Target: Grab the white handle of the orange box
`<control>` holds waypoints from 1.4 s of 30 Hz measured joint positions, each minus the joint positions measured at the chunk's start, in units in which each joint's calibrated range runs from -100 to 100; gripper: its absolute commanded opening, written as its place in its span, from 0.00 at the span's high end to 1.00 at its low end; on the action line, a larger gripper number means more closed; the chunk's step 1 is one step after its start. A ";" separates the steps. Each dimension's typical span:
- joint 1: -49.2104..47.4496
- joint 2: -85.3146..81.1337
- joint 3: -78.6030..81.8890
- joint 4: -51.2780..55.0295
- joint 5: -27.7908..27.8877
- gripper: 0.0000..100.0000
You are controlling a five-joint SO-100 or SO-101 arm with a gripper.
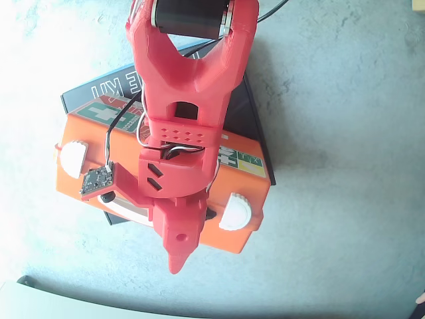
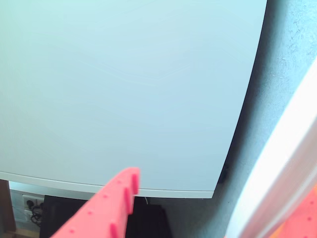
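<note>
From the overhead view I see my red arm (image 1: 189,86) entering at the top centre of the frame and running down the middle, its dark motor housing (image 1: 192,16) at the top edge. Black and white wires loop along its left side to a small circuit board (image 1: 97,181) hanging left of centre. The gripper (image 1: 178,256) tapers to a red point in the lower centre; I cannot tell from here whether its jaws stand apart. In the wrist view, one ridged red finger (image 2: 111,206) juts up from the bottom edge, left of centre.
</note>
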 measured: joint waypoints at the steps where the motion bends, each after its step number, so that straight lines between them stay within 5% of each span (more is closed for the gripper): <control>1: -0.30 0.27 0.00 -0.68 0.00 0.63; 7: -3.12 3.02 -1.08 -6.37 0.00 0.73; 19: -4.02 12.17 -11.70 -10.95 -3.66 0.74; 25: -4.02 13.77 -13.86 -10.95 -4.60 1.00; 32: -5.03 13.59 -13.86 -11.12 -5.85 0.99; 42: -9.26 6.84 0.27 -4.50 -17.93 0.99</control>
